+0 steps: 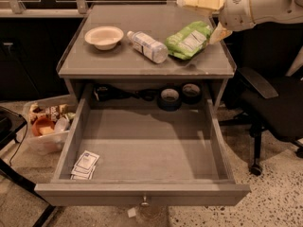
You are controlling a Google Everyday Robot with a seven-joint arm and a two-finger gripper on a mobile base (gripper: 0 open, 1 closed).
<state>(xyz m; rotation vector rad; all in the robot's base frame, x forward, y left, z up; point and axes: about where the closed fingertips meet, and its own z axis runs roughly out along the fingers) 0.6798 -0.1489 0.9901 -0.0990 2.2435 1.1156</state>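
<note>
My gripper [196, 21] hangs over the back right of the grey table top [94, 63], just above the far end of a green chip bag [188, 41]. Its cream fingers [201, 1] stand apart, open, with nothing between them. The bag lies flat on the table. A clear water bottle [147, 46] lies on its side left of the bag. Further left stands a shallow cream bowl [104, 36].
The drawer [142, 150] under the table is pulled out; small white packets [84, 165] lie in its front left corner. Two tape rolls [169, 98] sit at its back. A bin of snacks [47, 124] is on the floor at the left, a black office chair [270, 103] at the right.
</note>
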